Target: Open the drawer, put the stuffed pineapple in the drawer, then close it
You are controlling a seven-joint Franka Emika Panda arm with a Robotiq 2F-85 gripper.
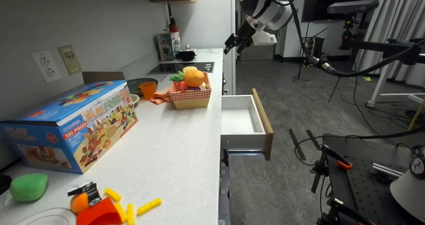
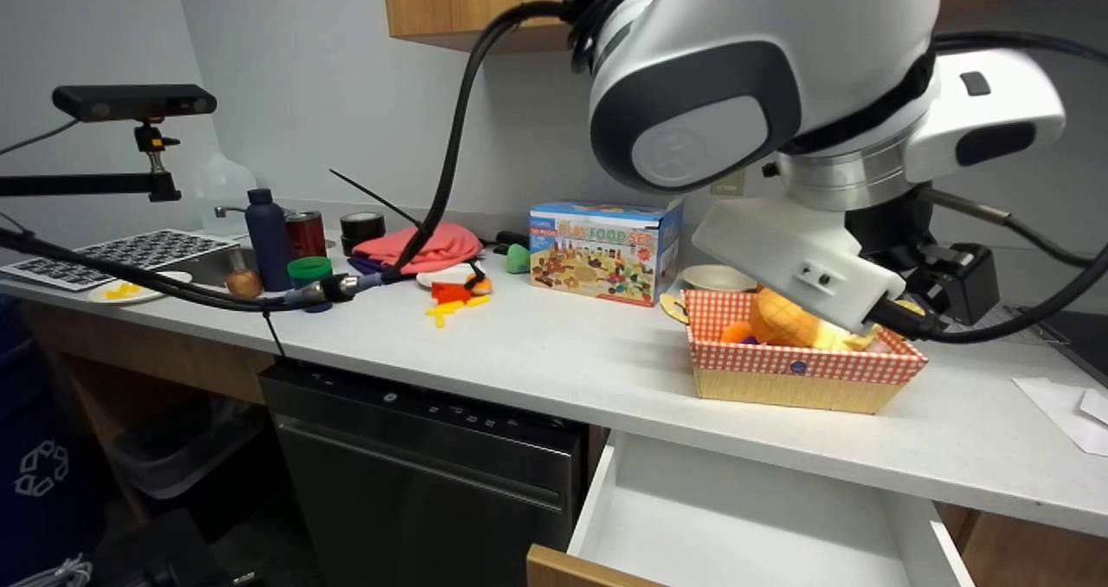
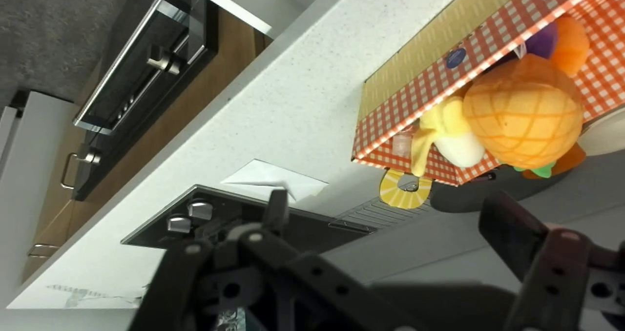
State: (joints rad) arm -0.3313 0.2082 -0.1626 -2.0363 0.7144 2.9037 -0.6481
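The drawer (image 1: 240, 117) is pulled out under the counter, with white inner walls and a wooden front; its white floor shows bare in both exterior views (image 2: 753, 526). One corner of it shows in the wrist view (image 3: 259, 1). The stuffed pineapple (image 3: 525, 113), orange with grid lines and green leaves, lies in the checked basket on the counter; it shows in both exterior views (image 1: 193, 78) (image 2: 775, 314), partly behind the arm in one. My gripper (image 3: 390, 216) is open and empty, higher than the counter, just off its front edge; it also shows in an exterior view (image 1: 232, 49).
The basket (image 2: 801, 383) also holds other plush food. A play food box (image 2: 597, 254) stands against the wall. Yellow sticks (image 1: 149, 206) and a red toy (image 1: 99, 213) lie on the counter. A cooktop (image 3: 312, 226) and white paper (image 3: 278, 177) lie beyond the basket.
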